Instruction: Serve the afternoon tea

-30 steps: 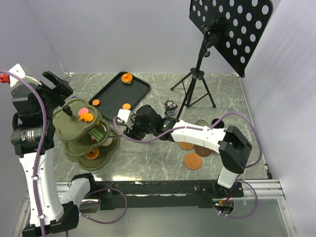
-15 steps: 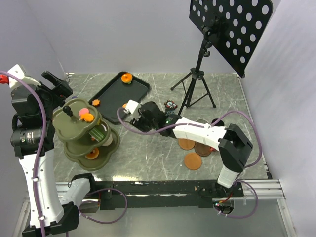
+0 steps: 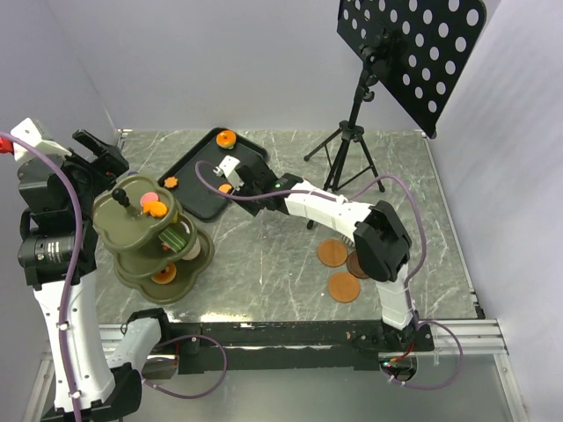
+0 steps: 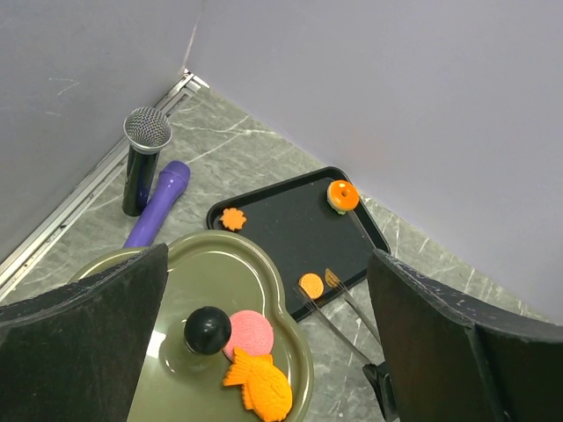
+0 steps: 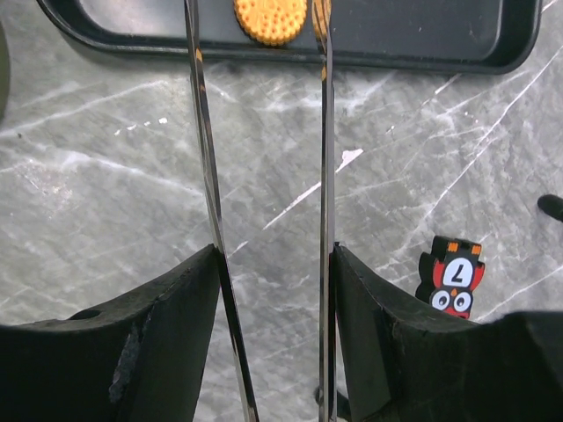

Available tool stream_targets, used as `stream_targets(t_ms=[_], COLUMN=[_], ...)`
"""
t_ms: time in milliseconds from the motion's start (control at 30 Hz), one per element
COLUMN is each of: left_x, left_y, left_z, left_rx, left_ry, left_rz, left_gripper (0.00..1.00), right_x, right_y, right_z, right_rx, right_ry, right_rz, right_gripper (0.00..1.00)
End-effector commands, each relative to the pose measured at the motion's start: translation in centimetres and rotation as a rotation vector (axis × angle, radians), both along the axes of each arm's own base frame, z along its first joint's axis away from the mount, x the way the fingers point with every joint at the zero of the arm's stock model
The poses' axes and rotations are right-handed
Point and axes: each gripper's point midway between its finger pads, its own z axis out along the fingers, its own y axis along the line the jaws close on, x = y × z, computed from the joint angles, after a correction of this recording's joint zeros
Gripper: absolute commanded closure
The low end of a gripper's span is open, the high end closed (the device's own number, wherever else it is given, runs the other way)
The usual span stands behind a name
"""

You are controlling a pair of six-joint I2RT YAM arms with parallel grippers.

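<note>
3-tier olive stand (image 3: 104, 215) sits at the table's left w/ a pink pastry (image 4: 251, 332) & an orange fish-shaped one (image 4: 259, 391) on the top tier. The left gripper (image 4: 268, 255) hovers over it, jaws wide, nothing in them. Black tray (image 3: 207, 167) lies beyond it, toward the back wall. Right gripper (image 5: 274, 264) reaches out to the tray's near edge, part closed on the metal tongs (image 5: 324, 158), one finger against each tong arm (holding the tool, not squeezing it flat: the arms stand well apart). Brown-orange saucers (image 3: 332, 253) lie near the right arm's base; I can't make out any cups. Smallest, & the one that matters: the round orange biscuit (image 5: 270, 19), flat on the tray floor just inside the near rim, between the tong tips in the wrist view. Contact w/ either tip: can't tell.

Handling, my read: toy biscuit, prob. hard plastic, v. light, thin, stiff, not fragile. Smooth steel tips on a smooth disc = slippery. Best taken across its widest part, edge to edge, tips low to the tray floor. Squeeze slow & even or it'll squirt out sideways. Lift level, no jerks.
</note>
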Motion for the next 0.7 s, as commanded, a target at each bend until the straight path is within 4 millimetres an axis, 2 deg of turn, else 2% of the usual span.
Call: stream_targets(t_ms=[0,567,667], left_x=[-0.3,-0.4,-0.3], left_y=[0.5,0.6,0.5], left_z=[1.0,1.2,1.1], left_rx=[0.023,0.037,0.034], left_ry=[-0.044,-0.045,-0.045], left_rz=[0.025,0.024,0.022], left_gripper=[0.00,0.00,0.00], right_x=[0.8,2.2,2.3], right_y=[-0.1,-0.5,-0.5], right_z=[1.5,0.0,0.0], right_rx=[-0.013,-0.146,-0.151], right_ry=[0.012,0.037,0.045], right_rz=[-0.023,-0.043,-0.040], right_gripper=[0.41,0.41,0.46])
